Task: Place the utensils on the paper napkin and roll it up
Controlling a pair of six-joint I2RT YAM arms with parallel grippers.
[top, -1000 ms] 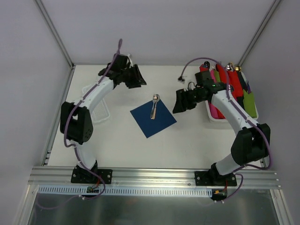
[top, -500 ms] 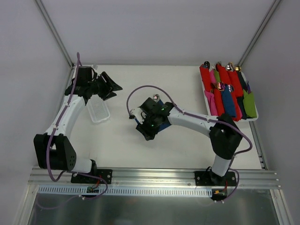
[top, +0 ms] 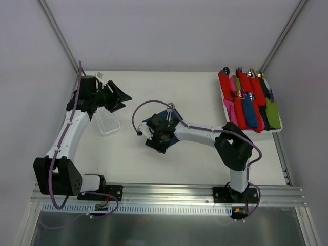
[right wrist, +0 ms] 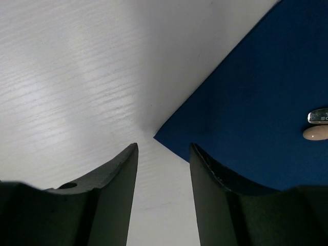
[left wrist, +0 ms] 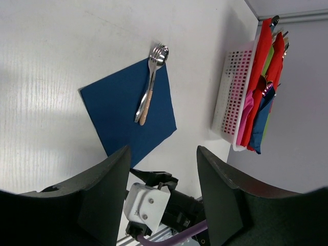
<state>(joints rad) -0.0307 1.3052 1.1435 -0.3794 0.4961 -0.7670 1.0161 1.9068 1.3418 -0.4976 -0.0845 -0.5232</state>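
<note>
The dark navy paper napkin (left wrist: 128, 115) is laid flat on the white worktop (left wrist: 61, 46), near its middle and turned like a diamond. The utensils (left wrist: 147, 92) are laid on it side by side and touching, with their handles, one pale tan and one silver, on the paper. The spoon (left wrist: 163, 52) and the head beside it are seen to overhang one corner onto the bare worktop.

At the opposite corner the right hand (right wrist: 161, 154) is held low. Its two fingers (right wrist: 102, 189) are kept apart with the corner's tip seen between them, and nothing is clamped. Whether the paper is touched cannot be told.

The left hand (left wrist: 163, 159) is held well off to the left, near a small white basket (top: 106, 123). Its fingers are likewise spread, and nothing is held in them.

At the far right, a white perforated basket (left wrist: 230, 97) is filled with rolled napkins (left wrist: 261, 66) in red, pink, green and blue.
</note>
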